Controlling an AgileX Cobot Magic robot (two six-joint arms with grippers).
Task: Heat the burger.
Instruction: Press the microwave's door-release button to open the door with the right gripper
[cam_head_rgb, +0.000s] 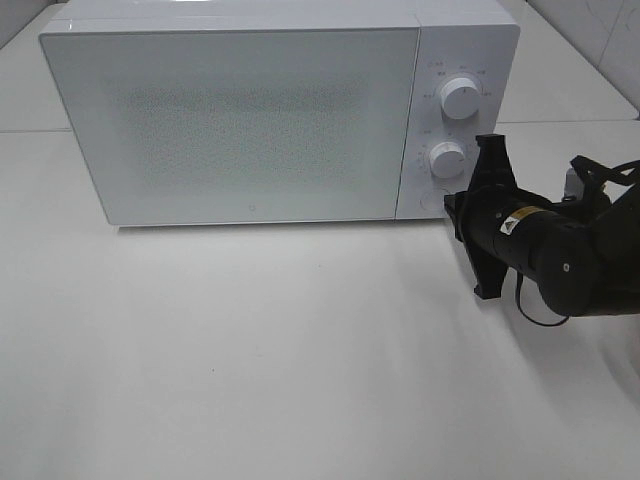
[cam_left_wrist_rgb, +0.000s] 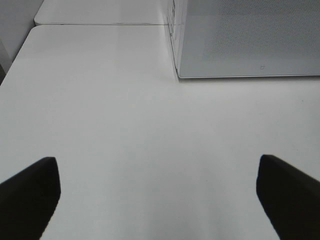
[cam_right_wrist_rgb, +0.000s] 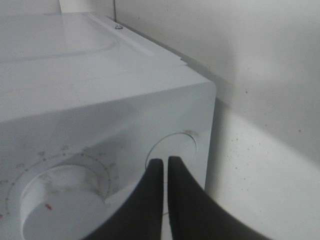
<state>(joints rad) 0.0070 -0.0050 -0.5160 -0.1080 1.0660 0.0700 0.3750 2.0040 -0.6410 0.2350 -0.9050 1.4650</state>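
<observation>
a white microwave (cam_head_rgb: 240, 110) sits at the back of the white tabletop (cam_head_rgb: 250, 350), and its frosted door (cam_head_rgb: 235, 120) is shut. i can't tell where the burger is; no view shows it, and nothing can be made out through the door.

the control panel on the microwave's right side has an upper knob (cam_head_rgb: 459, 97), a lower knob (cam_head_rgb: 447, 159) and, below them, a round button (cam_head_rgb: 433, 199). the black right arm reaches in from the right, and the right end effector (cam_head_rgb: 452, 208) has its jaws closed tight together, with nothing between them. the tips point at that round button. in the right wrist view the two dark fingers (cam_right_wrist_rgb: 150, 200) lie side by side with barely a slit between them, ending right at the button's circle (cam_right_wrist_rgb: 182, 147) beside the lower knob (cam_right_wrist_rgb: 60, 195). i can't tell whether they actually press it.

the left end effector (cam_left_wrist_rgb: 160, 200) is spread wide and empty above bare tabletop (cam_left_wrist_rgb: 125, 125), well short of the microwave's front corner (cam_left_wrist_rgb: 177, 75).
</observation>
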